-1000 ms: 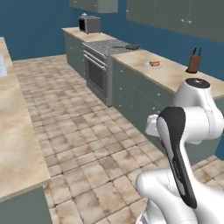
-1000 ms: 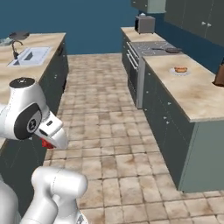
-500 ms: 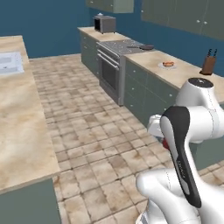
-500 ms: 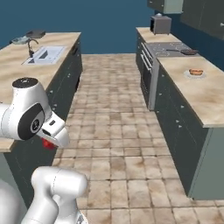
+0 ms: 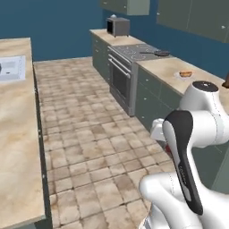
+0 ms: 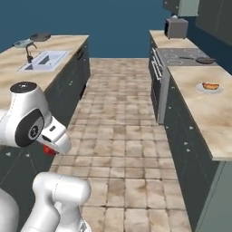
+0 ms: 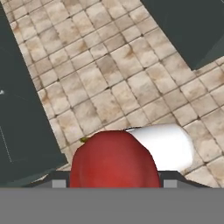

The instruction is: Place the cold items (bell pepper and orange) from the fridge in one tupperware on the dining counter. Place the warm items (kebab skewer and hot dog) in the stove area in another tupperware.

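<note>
Tool [image 7: 114, 181] jaws are closed on the red pepper [image 7: 114, 164], which bulges up between the two tips in the hand view with a bit of green stem at its upper left; a red patch under the folded arm in both base views [image 6: 49, 149] is the same pepper, carried low over the floor. By its look the pepper should be light, hollow and glossy, so a grip across its broad middle, as now, seems safest; hard squeezing could dent it and a grip near the tapered end might let it slide out. Beneath it lies the tiled floor [image 5: 89, 134], beige and uneven in colour, running away down a galley kitchen with blue far walls. On the right stands a long table [image 6: 213, 118] with dark green cabinets, carrying a hot dog [image 6: 210, 85] on a plate; farther along are a stove [image 6: 181, 56] with a dark pan [image 6: 205, 60] on it, and a toaster [image 6: 176, 27] at the far end. On the left runs another table [image 6: 13, 63] with a sink [image 6: 43, 61] and tap, and a bowl and a pan at its far end. No tupperware can be made out, so the drop place for the pepper is not yet settled from here.
</note>
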